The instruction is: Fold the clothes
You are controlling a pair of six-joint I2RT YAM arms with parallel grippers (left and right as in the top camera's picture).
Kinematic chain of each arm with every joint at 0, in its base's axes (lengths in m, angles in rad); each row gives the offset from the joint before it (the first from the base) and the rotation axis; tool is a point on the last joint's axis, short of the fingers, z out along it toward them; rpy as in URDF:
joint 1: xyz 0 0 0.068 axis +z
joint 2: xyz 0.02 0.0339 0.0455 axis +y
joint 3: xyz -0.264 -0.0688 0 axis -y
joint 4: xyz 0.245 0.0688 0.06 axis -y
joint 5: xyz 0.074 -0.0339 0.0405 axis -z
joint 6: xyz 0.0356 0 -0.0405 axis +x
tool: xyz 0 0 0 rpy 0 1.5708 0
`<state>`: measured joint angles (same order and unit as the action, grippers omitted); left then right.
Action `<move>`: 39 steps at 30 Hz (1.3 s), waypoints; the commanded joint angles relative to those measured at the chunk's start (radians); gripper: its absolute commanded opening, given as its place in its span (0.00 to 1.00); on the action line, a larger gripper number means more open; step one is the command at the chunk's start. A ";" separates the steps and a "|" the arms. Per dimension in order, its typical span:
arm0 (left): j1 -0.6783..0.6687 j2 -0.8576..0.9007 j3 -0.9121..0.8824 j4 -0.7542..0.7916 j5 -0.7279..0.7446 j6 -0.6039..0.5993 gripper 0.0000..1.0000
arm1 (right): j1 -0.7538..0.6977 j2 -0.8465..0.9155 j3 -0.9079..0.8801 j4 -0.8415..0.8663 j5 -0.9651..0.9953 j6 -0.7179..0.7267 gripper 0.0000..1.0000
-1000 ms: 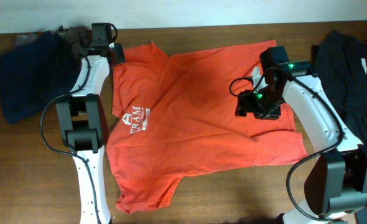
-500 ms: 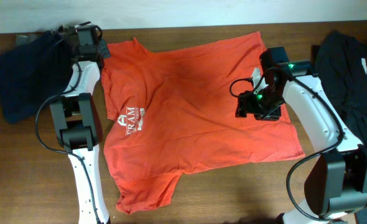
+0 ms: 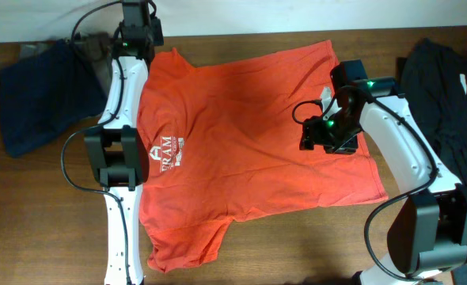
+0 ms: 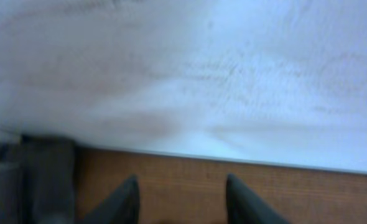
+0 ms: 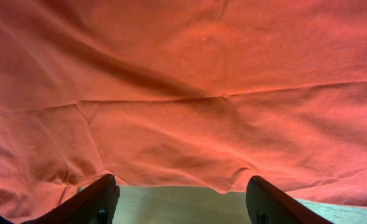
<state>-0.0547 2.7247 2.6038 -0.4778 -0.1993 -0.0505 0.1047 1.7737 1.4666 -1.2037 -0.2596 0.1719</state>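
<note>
Spreading looks done: orange-red cotton T-shirt [image 3: 249,134] lies mostly flat. Left gripper [image 4: 180,180], right gripper [image 5: 180,182]: fingers apart, empty. Next: pinch a T-shirt edge.

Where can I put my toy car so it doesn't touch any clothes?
Bare wood lies front left, below the navy garment, and front middle, between the orange T-shirt and the table edge. The middle and right side, by the black garment, are crowded.
</note>
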 commanded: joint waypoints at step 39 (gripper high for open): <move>-0.035 0.255 0.023 -0.213 0.223 -0.188 0.01 | 0.008 -0.014 0.007 0.003 0.010 -0.011 0.75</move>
<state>-0.0906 2.8513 2.6472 -0.6922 0.0124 -0.2295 0.1051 1.7737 1.4666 -1.2003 -0.2592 0.1719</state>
